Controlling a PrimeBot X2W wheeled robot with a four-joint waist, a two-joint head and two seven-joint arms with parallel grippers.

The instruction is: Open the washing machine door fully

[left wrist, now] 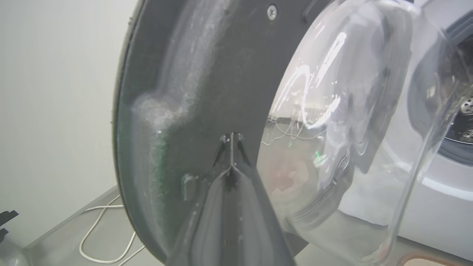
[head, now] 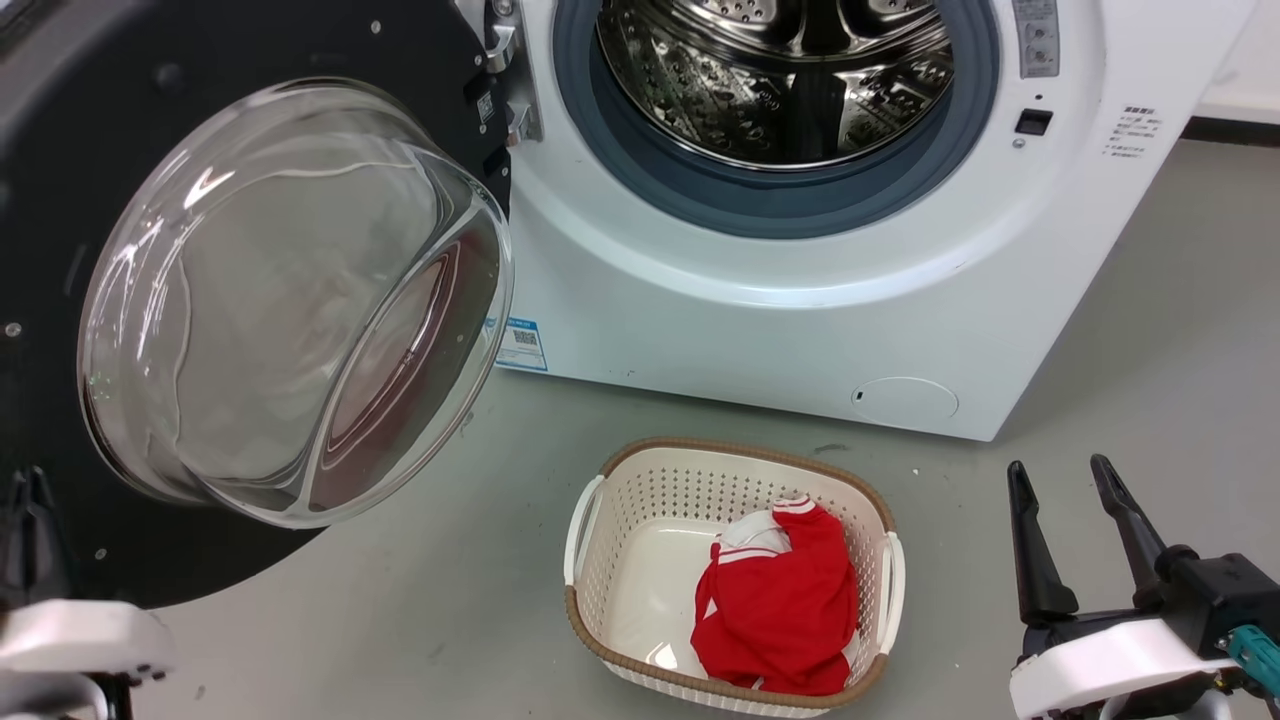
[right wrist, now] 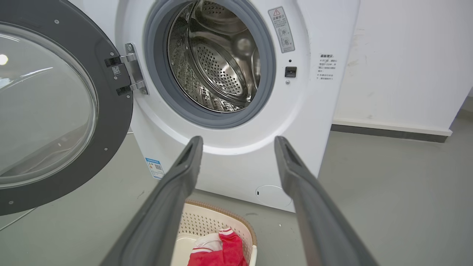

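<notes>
The washing machine door point(head: 290, 300) stands swung wide, left of the drum opening point(head: 780, 80), its rim above bare floor point(head: 450, 600). The left gripper point(left wrist: 231, 138), fingers pressed together, points its tips at the door's black inner face. The right gripper point(head: 1058, 465) hangs spread open, well apart. 1 basket point(head: 585, 520) with a red garment point(head: 780, 600) sits before the machine point(head: 750, 320), near the door's edge.

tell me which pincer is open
The right pincer, its two fingers spread wide apart; the left pincer has its fingers closed together, close to the washing machine door.
</notes>
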